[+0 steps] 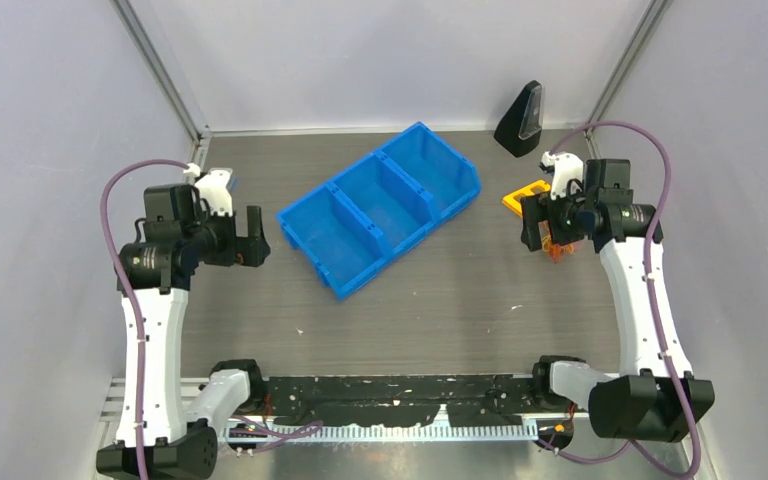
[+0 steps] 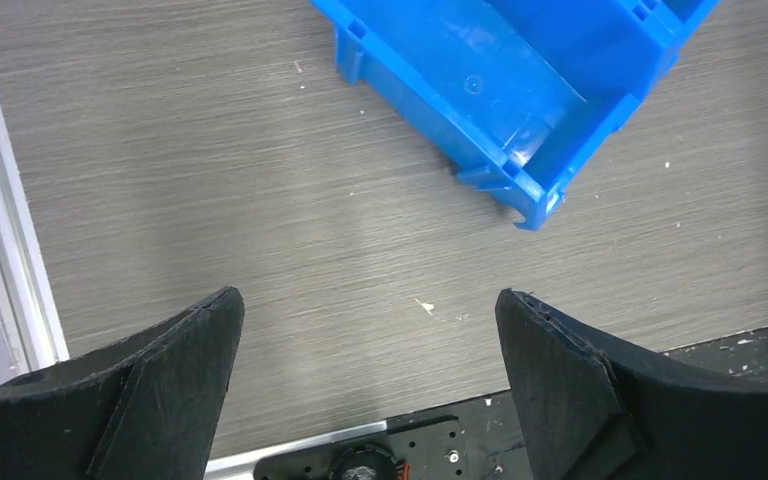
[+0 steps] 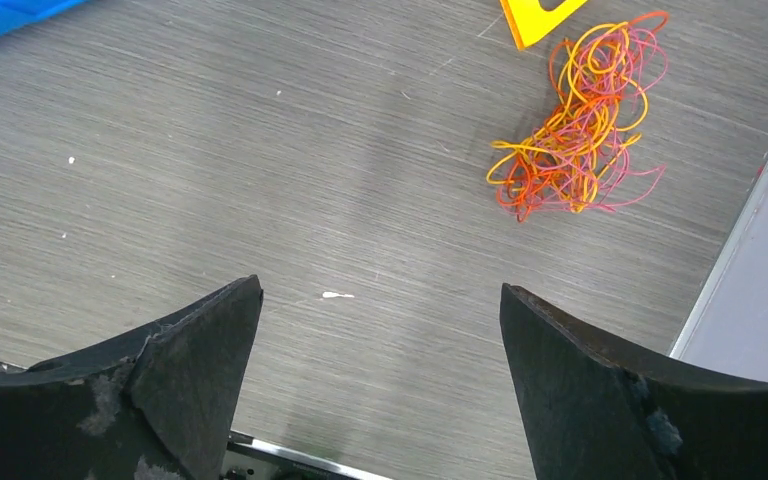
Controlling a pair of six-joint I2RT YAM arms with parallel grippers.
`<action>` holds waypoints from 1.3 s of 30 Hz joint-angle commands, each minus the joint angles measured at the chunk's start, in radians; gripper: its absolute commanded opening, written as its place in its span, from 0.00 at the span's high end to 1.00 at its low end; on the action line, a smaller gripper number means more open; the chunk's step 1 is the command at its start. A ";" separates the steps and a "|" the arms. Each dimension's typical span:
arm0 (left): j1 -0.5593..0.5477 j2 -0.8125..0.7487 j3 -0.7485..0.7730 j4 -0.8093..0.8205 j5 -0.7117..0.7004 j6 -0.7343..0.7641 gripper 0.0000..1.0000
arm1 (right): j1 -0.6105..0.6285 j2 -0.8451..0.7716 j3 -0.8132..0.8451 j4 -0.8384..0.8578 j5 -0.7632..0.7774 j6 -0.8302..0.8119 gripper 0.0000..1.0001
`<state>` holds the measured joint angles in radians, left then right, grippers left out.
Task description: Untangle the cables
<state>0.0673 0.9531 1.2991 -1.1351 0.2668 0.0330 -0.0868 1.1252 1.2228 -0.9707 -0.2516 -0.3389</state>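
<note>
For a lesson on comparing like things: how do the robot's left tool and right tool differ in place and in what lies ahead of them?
The left tool hangs over the left side of the table, the right tool over its right side. Ahead of the left tool lies a corner of the blue bin; ahead of the right tool lie the tangled cables, beside an orange piece. Both stand wide open, holding nothing.

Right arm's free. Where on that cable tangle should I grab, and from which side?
Come straight down, most likely: the cables lie flat on the table. Pinch the loose loops on the edge away from the yellow piece and the side rail. The right gripper is open.
</note>
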 commanded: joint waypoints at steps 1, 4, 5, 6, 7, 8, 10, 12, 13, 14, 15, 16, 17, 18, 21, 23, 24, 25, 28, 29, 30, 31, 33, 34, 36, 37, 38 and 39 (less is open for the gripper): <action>0.001 0.017 0.054 0.011 -0.040 0.050 0.01 | -0.017 0.015 0.052 -0.023 0.019 -0.046 0.05; -0.001 0.032 0.089 0.008 -0.035 0.081 0.01 | -0.095 0.112 0.103 -0.062 0.022 -0.103 0.05; -0.004 0.034 0.099 0.011 -0.031 0.093 0.01 | -0.119 0.136 0.115 -0.068 0.015 -0.118 0.05; -0.009 0.037 0.107 0.009 -0.019 0.107 0.01 | -0.167 0.187 0.135 -0.074 0.014 -0.142 0.05; -0.011 0.039 0.113 0.010 -0.004 0.121 0.01 | -0.187 0.211 0.144 -0.075 0.027 -0.155 0.05; -0.013 0.038 0.116 0.010 0.014 0.133 0.01 | -0.216 0.262 0.159 -0.070 0.037 -0.176 0.05; -0.020 0.037 0.116 0.012 0.062 0.147 0.01 | -0.239 0.337 0.174 -0.056 0.071 -0.201 0.05; -0.031 0.034 0.114 0.022 0.096 0.144 0.01 | -0.244 0.407 0.190 -0.032 0.099 -0.206 0.05; -0.038 0.030 0.113 0.028 0.110 0.140 0.01 | -0.246 0.430 0.195 -0.022 0.108 -0.205 0.05; -0.045 0.027 0.112 0.036 0.124 0.138 0.01 | -0.246 0.477 0.210 -0.006 0.109 -0.200 0.05; -0.051 0.022 0.107 0.047 0.140 0.137 0.01 | -0.245 0.499 0.219 0.001 0.105 -0.192 0.05; -0.057 0.012 0.093 0.064 0.152 0.134 0.01 | -0.245 0.544 0.238 0.008 0.102 -0.188 0.05; -0.057 0.001 0.078 0.089 0.158 0.127 0.01 | -0.245 0.566 0.247 0.012 0.097 -0.181 0.05; -0.058 -0.008 0.061 0.109 0.163 0.122 0.01 | -0.245 0.613 0.261 0.020 0.095 -0.177 0.05; -0.099 -0.024 0.030 0.145 0.173 0.113 0.01 | -0.244 0.708 0.279 0.037 0.078 -0.160 0.04; -0.107 -0.024 0.017 0.151 0.179 0.107 0.01 | -0.242 0.746 0.278 0.059 0.066 -0.154 0.01; -0.110 -0.025 0.009 0.156 0.182 0.103 0.01 | -0.240 0.755 0.271 0.071 0.062 -0.152 0.05; -0.112 -0.026 -0.004 0.163 0.189 0.100 0.01 | -0.239 0.770 0.261 0.093 0.061 -0.150 0.08; -0.123 -0.039 -0.055 0.211 0.198 0.088 0.01 | -0.232 0.797 0.244 0.135 0.067 -0.146 0.26; -0.129 -0.043 -0.071 0.227 0.200 0.082 0.01 | -0.225 0.810 0.244 0.141 0.065 -0.150 0.37; -0.135 -0.046 -0.083 0.245 0.209 0.077 0.01 | -0.223 0.812 0.243 0.142 0.053 -0.152 0.46; -0.142 -0.051 -0.096 0.261 0.224 0.075 0.01 | -0.216 0.808 0.240 0.138 0.044 -0.160 0.65; -0.162 -0.062 -0.111 0.292 0.255 0.074 0.01 | -0.207 0.769 0.233 0.115 -0.013 -0.180 0.89; -0.175 -0.070 -0.117 0.309 0.268 0.078 0.01 | -0.204 0.745 0.228 0.104 -0.077 -0.189 0.92; -0.209 -0.081 -0.129 0.341 0.305 0.094 0.01 | -0.193 0.648 0.202 0.061 -0.197 -0.237 0.94; -0.224 -0.087 -0.138 0.357 0.342 0.109 0.01 | -0.187 0.571 0.188 0.007 -0.240 -0.288 0.94; -0.241 -0.094 -0.147 0.382 0.375 0.119 0.01 | -0.173 0.535 0.183 -0.027 -0.318 -0.350 0.94; -0.259 -0.100 -0.160 0.411 0.402 0.120 0.01 | -0.163 0.463 0.177 -0.100 -0.357 -0.382 0.94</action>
<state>-0.1360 0.8967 1.1625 -0.8799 0.5209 0.1265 -0.2878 1.8603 1.4075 -0.8963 -0.3424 -0.5575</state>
